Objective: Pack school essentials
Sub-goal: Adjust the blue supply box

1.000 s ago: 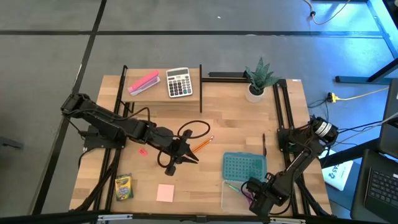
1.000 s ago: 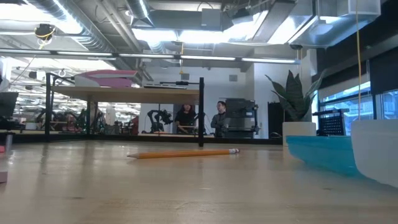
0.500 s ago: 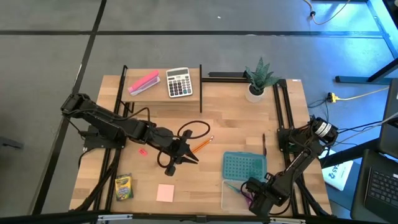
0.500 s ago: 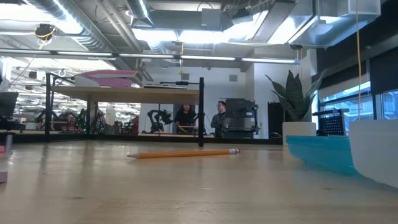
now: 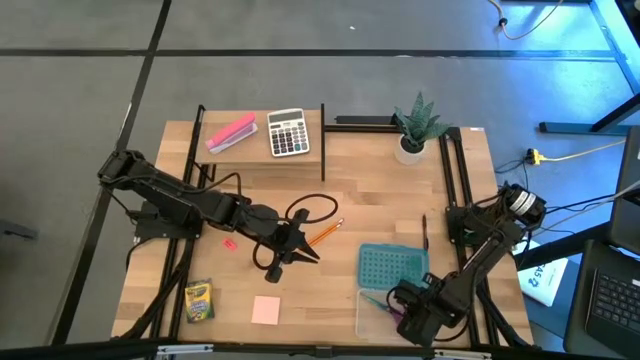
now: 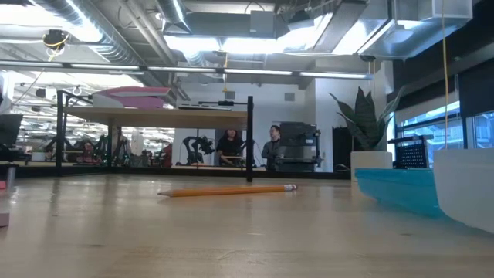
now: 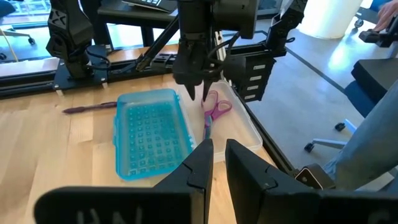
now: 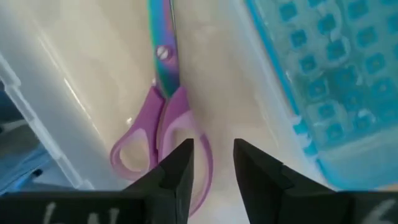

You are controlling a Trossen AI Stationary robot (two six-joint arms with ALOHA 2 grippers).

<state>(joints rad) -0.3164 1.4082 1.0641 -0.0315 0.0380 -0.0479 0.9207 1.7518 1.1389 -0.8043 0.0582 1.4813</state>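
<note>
The purple-handled scissors [image 8: 163, 127] lie flat on the floor of a clear bin [image 7: 250, 127] at the table's near right. My right gripper [image 8: 213, 163] hangs just above their handles [image 7: 216, 107], pointing down. It is open and has nothing between its fingers. My left gripper [image 7: 217, 158] is shut and empty above mid-table, beside the orange pencil [image 5: 325, 233]. The pencil lies on the wood, as do the red eraser piece [image 5: 229, 242], the crayon box [image 5: 198, 300] and the pink notepad [image 5: 266, 310].
The bin's teal lid [image 5: 392, 268] lies flat just beyond the bin. A dark pen [image 5: 424, 232] lies near the right frame. A raised shelf at the back holds a calculator [image 5: 288, 132] and a pink block [image 5: 231, 132]. A potted plant [image 5: 415, 125] stands at the back right.
</note>
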